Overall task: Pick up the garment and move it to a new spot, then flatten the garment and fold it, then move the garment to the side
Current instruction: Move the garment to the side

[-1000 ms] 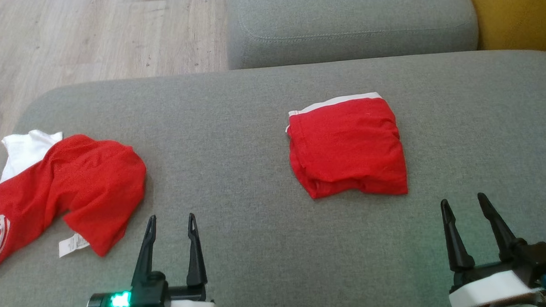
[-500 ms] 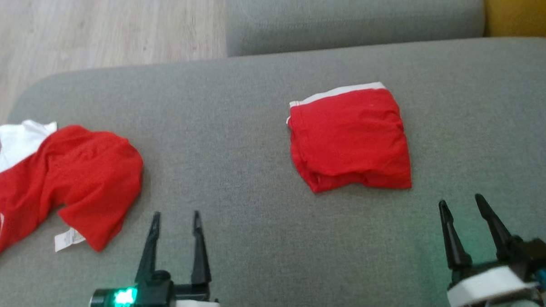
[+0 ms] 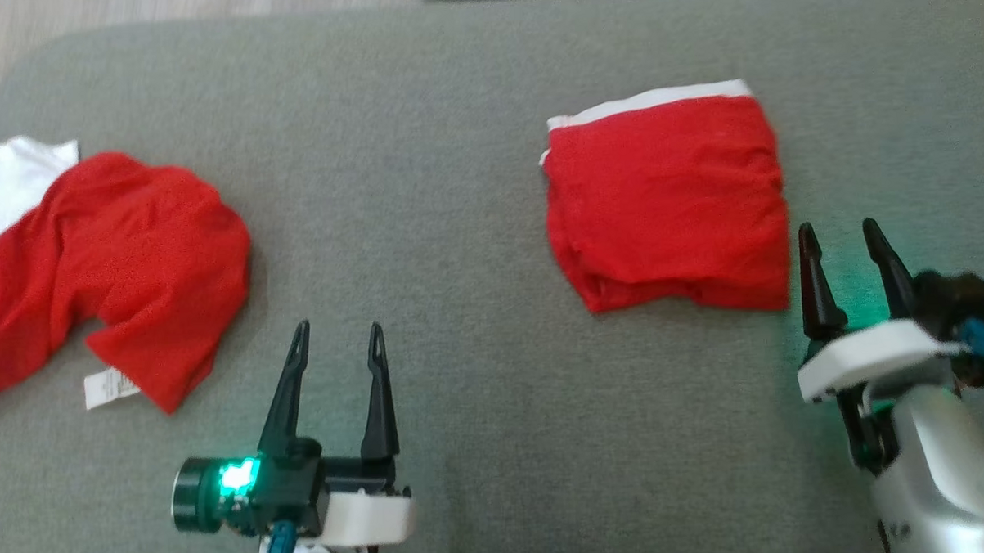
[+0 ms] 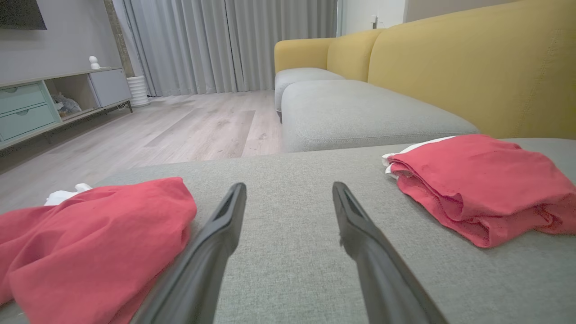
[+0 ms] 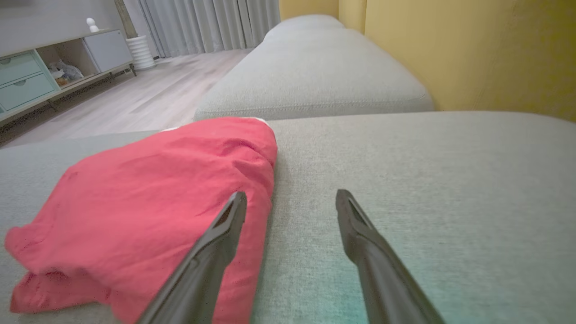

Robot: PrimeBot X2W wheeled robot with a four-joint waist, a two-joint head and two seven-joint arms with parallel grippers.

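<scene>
The folded garment is lying on the right half of the grey cushion. It is a red, nearly square packet, a little wider than deep, with a white band showing along its far edge and loose layers bunching at its near edge. Its right edge is running straight away from the robot, in line with the fingers of the right end effector, which is hovering just beside that edge with its jaws standing wide and holding nothing. In the right wrist view the inner finger is overlapping the red cloth, though I cannot tell whether it is touching. This arm is plainly the nearer one, so I am guessing a sideways reach to the left is what a grip calls for. The left end effector is also gaping wide and empty, sitting well apart from the packet. Beyond it a crumpled garment, red with white, is sprawling at the cushion's left end.
</scene>
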